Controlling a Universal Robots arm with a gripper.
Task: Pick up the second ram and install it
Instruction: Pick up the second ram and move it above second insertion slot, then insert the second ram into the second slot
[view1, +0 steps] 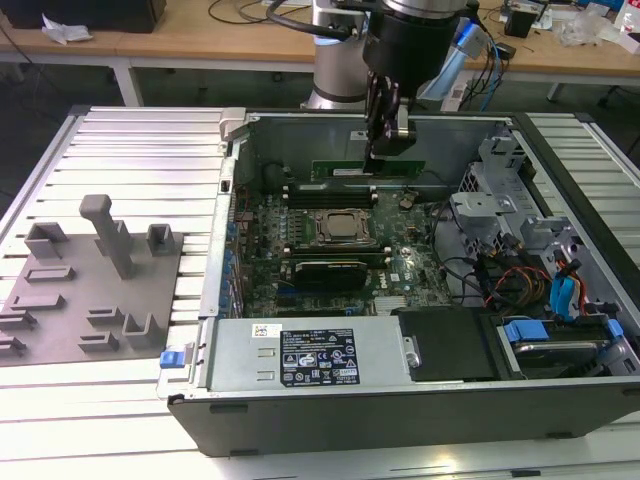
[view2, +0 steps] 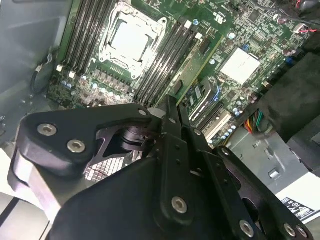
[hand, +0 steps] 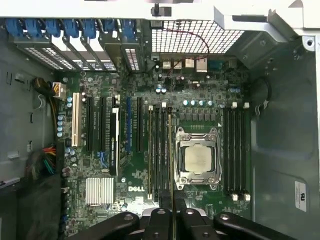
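The second ram (view1: 350, 168), a thin green stick, is held level above the open computer case with my gripper (view1: 385, 150) shut on its top edge. In the first wrist view the second ram (hand: 171, 150) shows edge-on as a thin line running from the gripper (hand: 171, 212) along the memory slots (hand: 160, 150) beside the CPU socket (hand: 197, 159). In the second wrist view the second ram (view2: 197, 65) reaches out from the gripper (view2: 172, 107) over the slots next to the CPU socket (view2: 131, 39). It hangs clear of the motherboard (view1: 400, 270).
Case walls (view1: 300, 130) ring the board. A drive cage and cables (view1: 520, 270) fill the exterior view's right side, and a power supply (view1: 310, 355) sits at the front. A grey fixture plate (view1: 90, 290) lies outside the case on the exterior view's left.
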